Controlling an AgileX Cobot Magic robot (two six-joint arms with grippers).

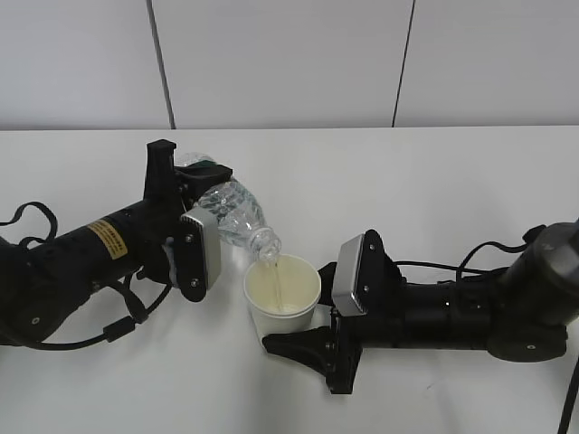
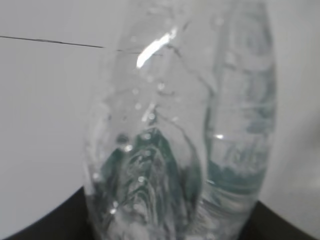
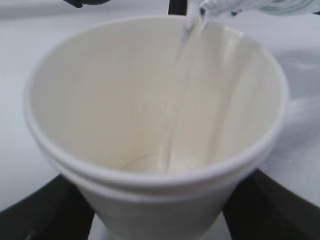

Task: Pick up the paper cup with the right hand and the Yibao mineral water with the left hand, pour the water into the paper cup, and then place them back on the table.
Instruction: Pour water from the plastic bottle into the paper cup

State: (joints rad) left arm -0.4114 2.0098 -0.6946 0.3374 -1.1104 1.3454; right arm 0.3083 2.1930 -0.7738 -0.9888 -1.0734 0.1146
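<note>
My left gripper is shut on the Yibao mineral water bottle, tilted with its open neck down to the right over the paper cup. A thin stream of water runs from the neck into the cup. My right gripper is shut on the cup and holds it upright. In the left wrist view the clear bottle fills the frame, green label showing through. In the right wrist view the cup is close, water pooling at its bottom, with the bottle neck at the top edge.
The white table stretches around both arms. Black cables lie at the far left and far right. A grey panelled wall stands behind the table's far edge.
</note>
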